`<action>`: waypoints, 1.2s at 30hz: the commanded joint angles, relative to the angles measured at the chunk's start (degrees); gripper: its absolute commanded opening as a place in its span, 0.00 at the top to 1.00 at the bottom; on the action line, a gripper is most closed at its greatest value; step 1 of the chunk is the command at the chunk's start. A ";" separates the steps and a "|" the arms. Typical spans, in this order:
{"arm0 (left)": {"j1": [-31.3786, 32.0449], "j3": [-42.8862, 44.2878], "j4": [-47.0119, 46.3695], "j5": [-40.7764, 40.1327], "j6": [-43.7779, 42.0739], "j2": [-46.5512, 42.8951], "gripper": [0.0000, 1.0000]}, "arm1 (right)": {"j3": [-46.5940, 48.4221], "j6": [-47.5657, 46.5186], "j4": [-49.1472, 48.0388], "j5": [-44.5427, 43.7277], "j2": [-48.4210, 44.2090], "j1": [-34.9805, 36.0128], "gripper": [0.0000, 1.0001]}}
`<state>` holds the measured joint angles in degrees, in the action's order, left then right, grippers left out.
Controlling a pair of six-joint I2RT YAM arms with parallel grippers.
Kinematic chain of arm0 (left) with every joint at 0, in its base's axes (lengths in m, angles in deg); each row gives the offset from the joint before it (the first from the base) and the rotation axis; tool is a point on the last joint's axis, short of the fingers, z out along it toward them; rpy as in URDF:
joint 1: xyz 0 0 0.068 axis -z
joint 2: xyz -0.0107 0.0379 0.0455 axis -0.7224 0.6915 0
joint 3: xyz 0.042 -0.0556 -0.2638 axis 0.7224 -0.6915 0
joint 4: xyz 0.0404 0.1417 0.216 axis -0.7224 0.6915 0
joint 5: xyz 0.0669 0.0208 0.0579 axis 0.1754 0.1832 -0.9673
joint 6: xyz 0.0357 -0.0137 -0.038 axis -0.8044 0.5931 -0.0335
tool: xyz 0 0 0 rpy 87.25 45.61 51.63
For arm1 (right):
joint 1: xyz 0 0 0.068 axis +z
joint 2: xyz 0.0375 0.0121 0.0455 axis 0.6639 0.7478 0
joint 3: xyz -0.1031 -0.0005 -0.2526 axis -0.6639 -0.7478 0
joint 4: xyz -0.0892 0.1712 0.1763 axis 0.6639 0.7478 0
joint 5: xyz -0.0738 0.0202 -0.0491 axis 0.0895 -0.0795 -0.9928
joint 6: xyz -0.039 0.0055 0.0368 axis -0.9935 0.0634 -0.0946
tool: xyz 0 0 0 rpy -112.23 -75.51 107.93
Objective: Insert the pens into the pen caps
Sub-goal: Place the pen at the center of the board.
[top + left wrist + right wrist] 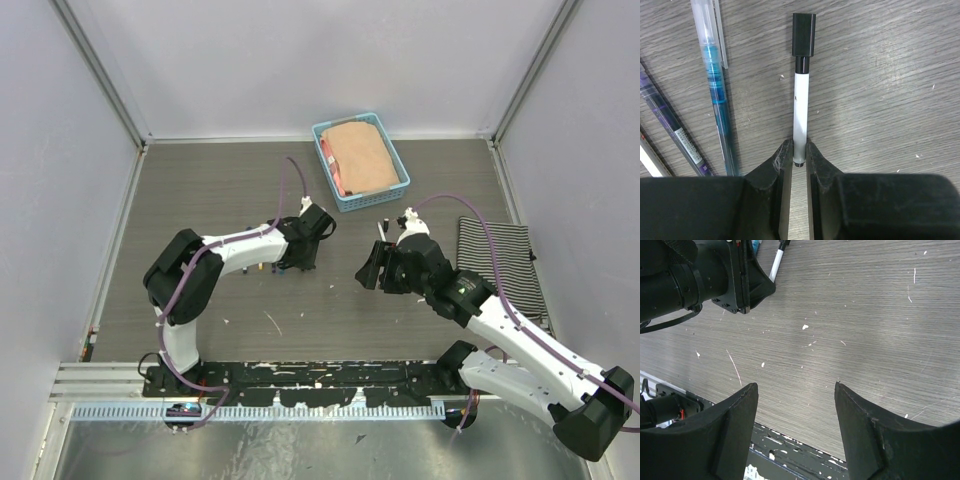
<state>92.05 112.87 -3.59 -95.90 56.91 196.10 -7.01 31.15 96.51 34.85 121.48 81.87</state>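
Grasp: left hand [799,150] narrow, its two fingers [785,157] standing close on either side of a pen's rear end; whether they press on it or only flank it cannot be told.
Item at the fingers: white pen [800,110], lying flat on the tabletop [880,100], with its rear end between the fingers and its barrel running straight away from the hand.
Long axis: in line with the left hand's own reach, so a push forward would travel down the barrel.
Cap: black cap [804,34] at the pen's far end, on the same axis. A short black collar shows between the cap and the white barrel, so it is probably not pressed fully home.
Neighbours: teal pen [720,115] just to the left and near parallel; purple pen [672,130] further left and slanted. Both are clear of the fingers.
Other arm: right hand [794,390] wide, with nothing between its fingers, over bare tabletop with another white pen and a black cap close beside it.
Bearing from the right hand: the white pen lies beyond the left hand, toward the upper left of the right wrist view.
Nearer arm: left, already at the pen.
Coming move, judged: seating the cap depends on keeping the pen and cap on one line. The right hand would have to cross to the cap end to brace it.
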 commanded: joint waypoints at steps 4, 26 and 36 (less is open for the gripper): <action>-0.83 -1.91 -0.61 -1.95 2.09 -0.49 0.78 | 2.25 -0.76 -0.30 -1.47 -0.97 -0.19 0.32; -0.98 -1.83 2.17 -2.18 -1.54 -7.43 0.59 | 10.49 -4.88 5.95 -16.44 10.95 -0.32 0.33; -0.93 -2.67 7.45 0.53 -4.59 -19.23 0.58 | 12.43 -12.40 -2.09 -10.44 25.27 -12.82 0.34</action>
<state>91.24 110.27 0.69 -96.84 54.81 181.96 3.59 23.35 99.72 22.46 144.32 73.41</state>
